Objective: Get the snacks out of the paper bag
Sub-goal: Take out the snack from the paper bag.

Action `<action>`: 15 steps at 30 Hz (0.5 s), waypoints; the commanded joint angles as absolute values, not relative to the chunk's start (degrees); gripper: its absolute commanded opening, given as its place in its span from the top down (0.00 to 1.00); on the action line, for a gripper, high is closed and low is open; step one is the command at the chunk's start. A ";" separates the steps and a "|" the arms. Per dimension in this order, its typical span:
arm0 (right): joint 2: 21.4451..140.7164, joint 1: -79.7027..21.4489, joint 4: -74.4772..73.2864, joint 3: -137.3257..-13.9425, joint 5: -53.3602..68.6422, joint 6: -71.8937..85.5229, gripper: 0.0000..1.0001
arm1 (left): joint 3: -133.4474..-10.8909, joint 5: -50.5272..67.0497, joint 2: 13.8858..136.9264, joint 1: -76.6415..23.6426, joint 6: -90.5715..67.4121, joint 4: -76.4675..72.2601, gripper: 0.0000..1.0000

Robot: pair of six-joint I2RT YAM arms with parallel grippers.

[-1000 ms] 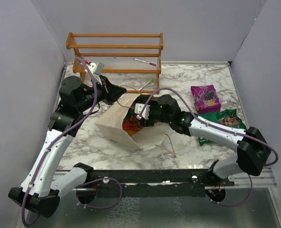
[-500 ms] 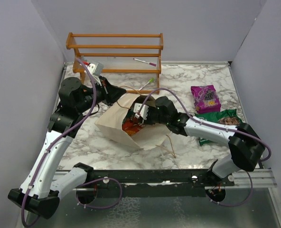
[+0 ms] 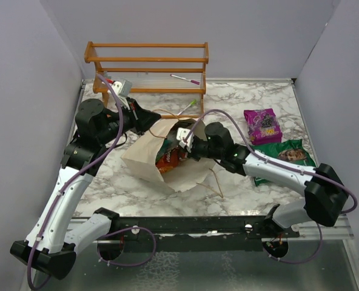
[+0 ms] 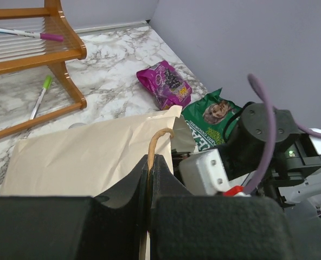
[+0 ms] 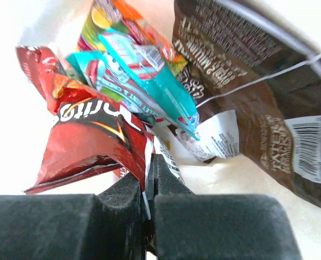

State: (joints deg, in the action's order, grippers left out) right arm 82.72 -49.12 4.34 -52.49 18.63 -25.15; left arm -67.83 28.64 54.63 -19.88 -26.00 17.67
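Snacks (image 5: 144, 70) sit mostly hidden inside the paper bag (image 3: 142, 161); right gripper (image 5: 149, 169) pinches the red packet (image 5: 90, 135) by its edge, left gripper (image 4: 149, 176) clamps the string handle (image 4: 156, 138).

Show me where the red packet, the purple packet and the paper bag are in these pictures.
red packet (image 5: 90, 130): right wrist view, middle of its printed front.
purple packet (image 3: 262, 125): top view, middle of its front face.
paper bag (image 3: 144, 160): top view, bare left side wall.

Cream paper bag (image 3: 144, 159) lying open, red packet (image 5: 90, 135), teal packet (image 5: 144, 76), brown packet (image 5: 247, 81) inside, purple packet (image 3: 262, 125), green packet (image 3: 287, 154) outside
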 commanded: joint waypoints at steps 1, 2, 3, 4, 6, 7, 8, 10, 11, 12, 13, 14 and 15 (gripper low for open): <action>75.83 -49.48 9.79 -52.29 25.33 -19.64 0.99 | -67.41 26.59 53.62 -19.52 -25.98 17.49 1.00; 74.97 -49.48 10.31 -52.32 25.42 -18.96 0.99 | -67.34 26.11 53.61 -19.56 -26.07 17.58 1.00; 74.22 -49.48 10.48 -52.51 25.29 -18.14 0.99 | -67.22 25.69 53.59 -19.55 -26.22 17.58 1.00; 73.51 -49.48 10.62 -52.83 24.95 -17.25 0.99 | -67.16 25.47 53.57 -19.57 -26.41 17.61 1.00; 72.32 -49.48 11.12 -53.37 24.29 -15.19 0.99 | -67.23 25.30 53.62 -19.58 -26.39 17.69 1.00; 71.68 -49.48 11.68 -53.43 24.08 -14.34 0.99 | -67.24 25.19 53.71 -19.59 -26.29 17.78 1.00; 71.14 -49.48 12.21 -53.51 23.89 -13.56 0.99 | -67.16 25.02 53.74 -19.58 -26.16 17.83 1.00; 70.20 -49.48 13.88 -53.53 23.49 -11.25 0.99 | -66.88 24.47 53.71 -19.55 -26.18 17.76 1.00; 69.80 -49.48 14.52 -53.76 22.91 -9.73 0.99 | -66.80 24.22 53.81 -19.56 -26.38 17.90 1.00; 69.48 -49.48 14.57 -54.24 22.45 -8.42 0.99 | -66.75 24.10 53.91 -19.58 -26.47 18.01 1.00; 69.27 -49.48 14.24 -55.04 22.04 -7.13 0.99 | -66.75 24.08 53.93 -19.59 -26.48 18.15 1.00; 69.07 -49.48 13.50 -55.90 21.50 -5.90 0.99 | -66.79 24.02 53.97 -19.55 -26.44 18.23 1.00; 68.88 -49.48 12.66 -56.77 20.42 -4.44 0.99 | -66.82 23.85 54.08 -19.59 -26.19 18.40 1.00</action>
State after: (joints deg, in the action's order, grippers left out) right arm 71.05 -49.12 9.61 -52.47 21.63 -12.12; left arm -67.29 25.56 54.63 -19.86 -26.20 18.24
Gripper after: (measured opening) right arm 0.015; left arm 0.020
